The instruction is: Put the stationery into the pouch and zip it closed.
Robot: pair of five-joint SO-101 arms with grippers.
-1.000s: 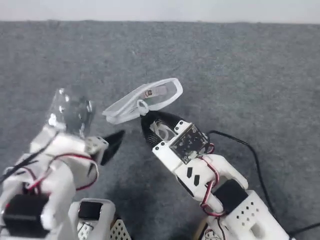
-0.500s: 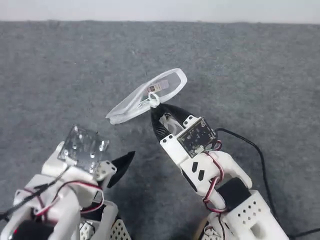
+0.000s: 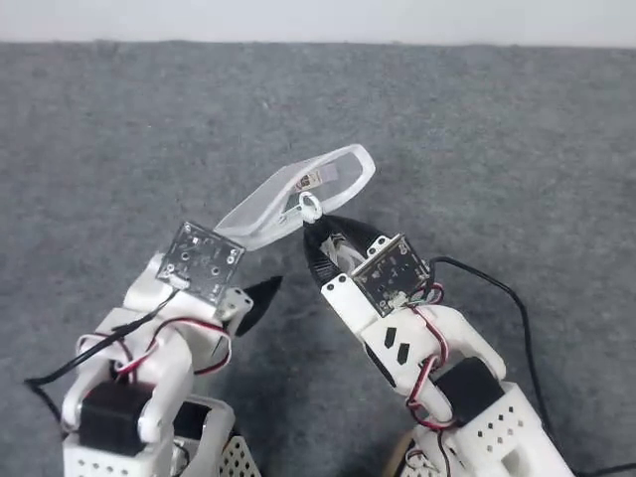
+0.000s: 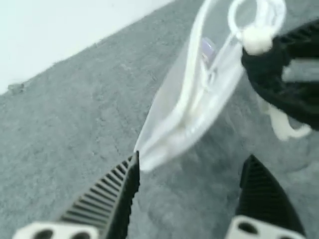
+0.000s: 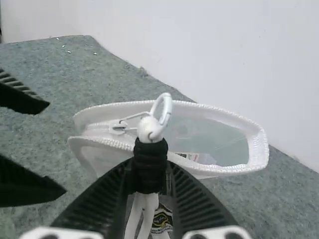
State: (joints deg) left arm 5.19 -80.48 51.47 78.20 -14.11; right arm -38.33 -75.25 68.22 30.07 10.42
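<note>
Status, as I read it from the console.

1. Task item: the translucent white-edged plastic zip pouch (image 3: 333, 177) hangs from the right gripper above the grey carpeted table (image 3: 477, 129), just ahead of both arms. The side bearing the zip appears lifted and the opposite corner sits lower.

2. Right gripper (image 5: 149, 172): its jaws are closed tight on the white cord pull with bead and ring (image 5: 150, 130), which hangs from the small metal zip slider (image 5: 119, 126). It grips nothing else. It stands directly against the pouch's zip edge.

3. Left gripper (image 4: 192, 162): its jaws are spread wide with nothing between them. The pouch's low corner lies just beyond one fingertip. I cannot tell whether they touch.

4. Contents: one small item with a printed label (image 5: 185, 156) shows through the pouch wall. What else is inside I cannot make out (the plastic is cloudy).

5. Zip: the two white zip tapes stand well apart along most of the pouch's mouth, and the slider sits near one end. I judge the zip to be largely open.

Assessment: loading appears done, going by the item inside. Closing is what remains. The pull is secured, but the pouch's far corner is not yet pinned. I expect the left gripper must clamp that corner before the right can draw the slider along the mouth, otherwise the pouch would probably just drag along with it.
</note>
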